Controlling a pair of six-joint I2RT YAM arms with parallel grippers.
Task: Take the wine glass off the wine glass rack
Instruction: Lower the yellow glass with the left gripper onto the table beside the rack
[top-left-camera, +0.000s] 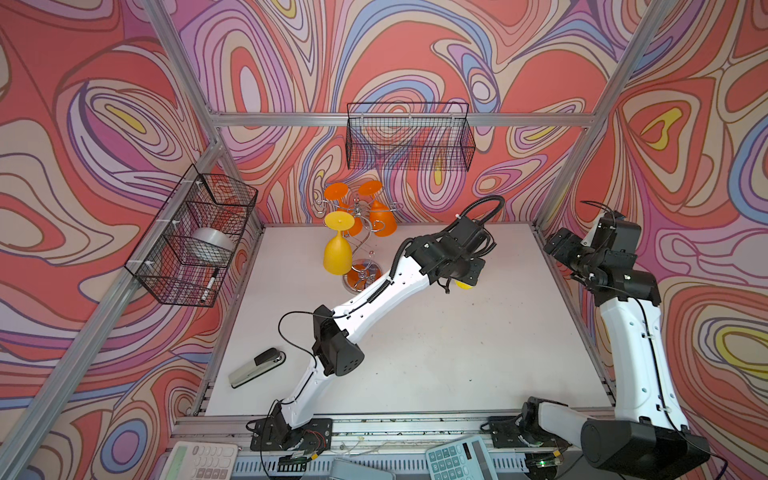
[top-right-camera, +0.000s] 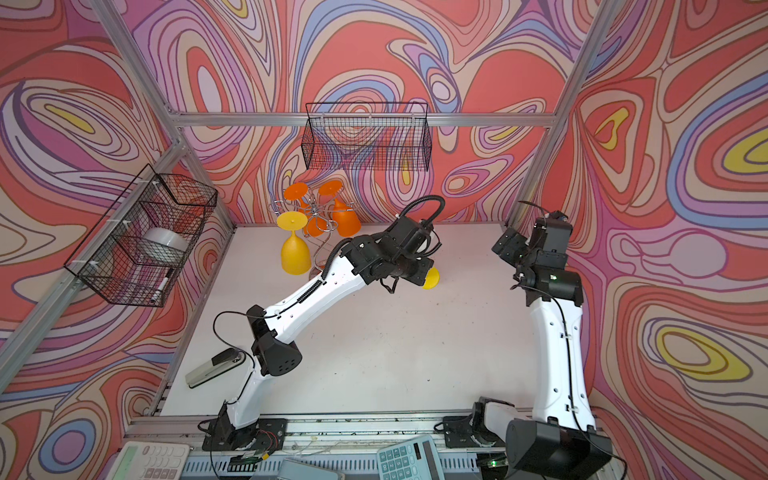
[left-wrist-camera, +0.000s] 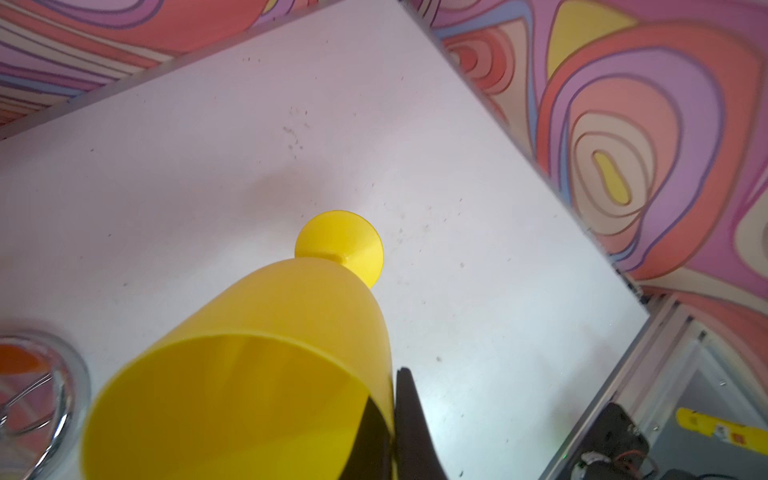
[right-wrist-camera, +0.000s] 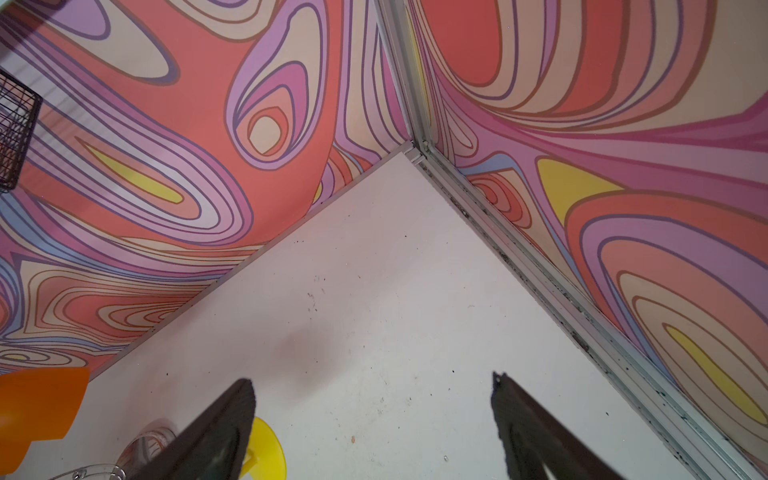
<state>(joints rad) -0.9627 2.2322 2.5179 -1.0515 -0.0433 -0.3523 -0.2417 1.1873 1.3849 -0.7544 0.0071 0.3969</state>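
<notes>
My left gripper (left-wrist-camera: 392, 419) is shut on the rim of a yellow wine glass (left-wrist-camera: 266, 365). One finger is inside the bowl and one outside. The glass hangs tilted over the white table, right of the rack. In both top views only its round foot (top-left-camera: 463, 284) (top-right-camera: 431, 278) shows from under the left wrist. The chrome wine glass rack (top-left-camera: 361, 210) (top-right-camera: 313, 216) stands at the back left. Another yellow glass (top-left-camera: 337, 249) and orange glasses (top-left-camera: 380, 218) hang upside down on it. My right gripper (right-wrist-camera: 372, 384) (top-left-camera: 559, 245) is open and empty near the back right corner.
A black wire basket (top-left-camera: 409, 137) hangs on the back wall. Another basket (top-left-camera: 195, 237) on the left frame holds a silver roll and a marker. A stapler (top-left-camera: 257, 368) lies at the front left. Calculators (top-left-camera: 457, 459) sit beyond the front rail.
</notes>
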